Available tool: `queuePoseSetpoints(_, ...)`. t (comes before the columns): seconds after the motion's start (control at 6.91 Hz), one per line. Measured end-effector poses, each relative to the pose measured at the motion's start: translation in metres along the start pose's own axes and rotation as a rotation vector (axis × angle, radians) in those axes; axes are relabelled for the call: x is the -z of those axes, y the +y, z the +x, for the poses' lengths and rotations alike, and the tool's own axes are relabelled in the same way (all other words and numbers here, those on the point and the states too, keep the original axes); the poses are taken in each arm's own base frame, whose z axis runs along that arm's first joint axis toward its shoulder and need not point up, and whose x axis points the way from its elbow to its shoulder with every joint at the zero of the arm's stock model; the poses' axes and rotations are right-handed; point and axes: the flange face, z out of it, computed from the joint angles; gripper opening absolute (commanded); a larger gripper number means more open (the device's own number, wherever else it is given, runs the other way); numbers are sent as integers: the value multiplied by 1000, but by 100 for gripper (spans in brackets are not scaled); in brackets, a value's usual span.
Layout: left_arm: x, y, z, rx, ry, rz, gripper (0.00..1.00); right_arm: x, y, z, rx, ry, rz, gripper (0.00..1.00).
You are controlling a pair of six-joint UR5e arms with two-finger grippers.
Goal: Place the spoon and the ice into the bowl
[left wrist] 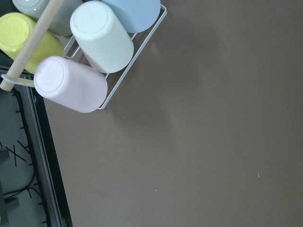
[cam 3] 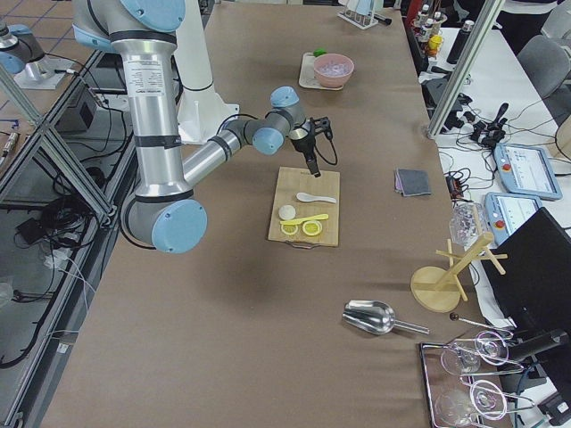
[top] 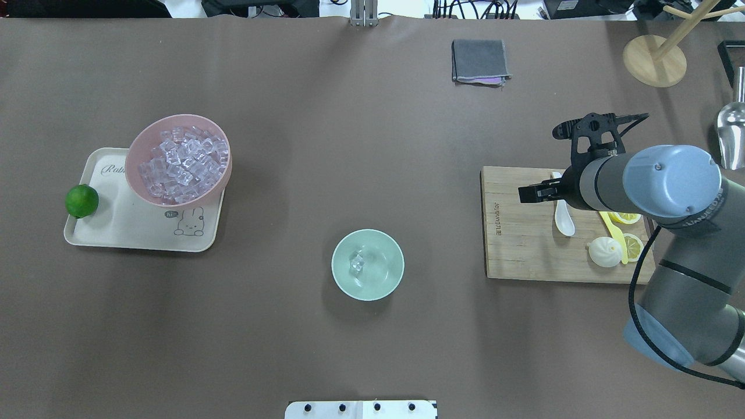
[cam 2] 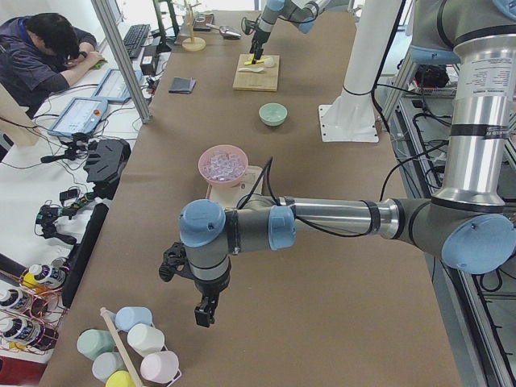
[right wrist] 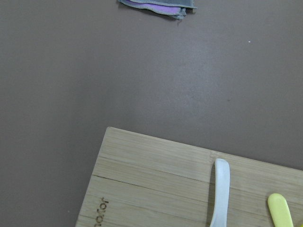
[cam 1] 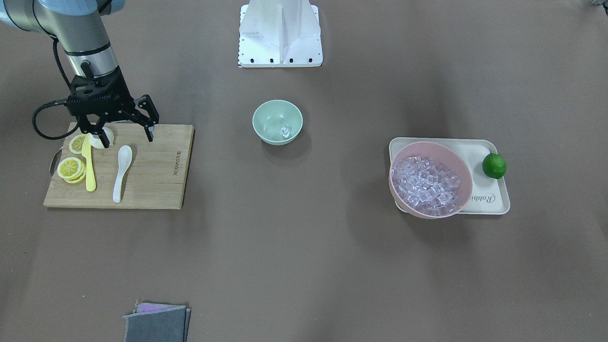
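- The right end effector [cam 1: 124, 135] hangs over the robot-side edge of the bamboo cutting board [cam 1: 156, 183], jaws spread wide and empty.
- The white spoon [cam 1: 121, 173] lies flat on that board near the yellow plastic knife [cam 1: 89, 166], scoop toward the robot.
- The mint-green bowl [cam 1: 271, 116] stands mid-way along the bench [cam 1: 304, 247], well apart from the board, with one ice cube [cam 1: 285, 132] inside.
- The left end effector [cam 2: 205, 313] shows only from the side, near the cup rack [cam 2: 133, 343]; I cannot tell whether it is wide or narrow.

A lime [cam 1: 494, 166] sits at the cream tray's [cam 1: 494, 200] edge, near the pink bowl [cam 1: 430, 147]; lemon slices [cam 1: 70, 167] (plus a yellow knife [cam 1: 89, 171]) lie on the wooden board [cam 1: 156, 185].
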Motion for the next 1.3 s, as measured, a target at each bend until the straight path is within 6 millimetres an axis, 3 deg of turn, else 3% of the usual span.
queuePoseSetpoints(0.43, 2, 1, 0, -1, -3, 5, 98, -40, 3, 14, -53, -4, 10, 97)
queuePoseSetpoints(0.72, 4, 0, 2, -4, -5, 10, 98, -72, 11, 32, -74, -28, 28, 84)
queuePoseSetpoints(1.01, 5, 0, 2, -6, -6, 12, 98, -82, 19, 46, -84, -13, 20, 61)
queuePoseSetpoints(1.3, 6, -1, 3, -8, -7, 14, 98, -84, 22, 50, -114, -6, 18, 61)
